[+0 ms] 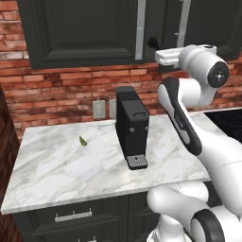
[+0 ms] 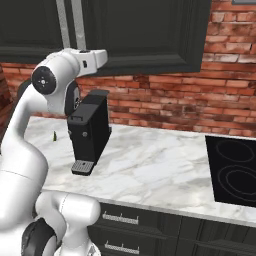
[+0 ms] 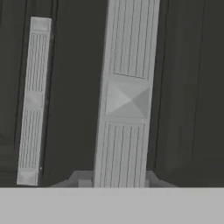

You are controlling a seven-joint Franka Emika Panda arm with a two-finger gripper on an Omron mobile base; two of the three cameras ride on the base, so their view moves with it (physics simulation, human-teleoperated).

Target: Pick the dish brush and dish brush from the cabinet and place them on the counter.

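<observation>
Hand point(image 1: 152, 43) sits at the upper middle of the left base view, its fingers narrowed around the cabinet's point(image 1: 80, 28) silver bar handle point(image 3: 124, 100), which fills the centre of the hand view, ribbed with a raised square boss. The right charcoal panelled door is partly open. Below, the white marble table point(image 1: 71, 165) carries a black coffee machine point(image 1: 131, 126).
</observation>
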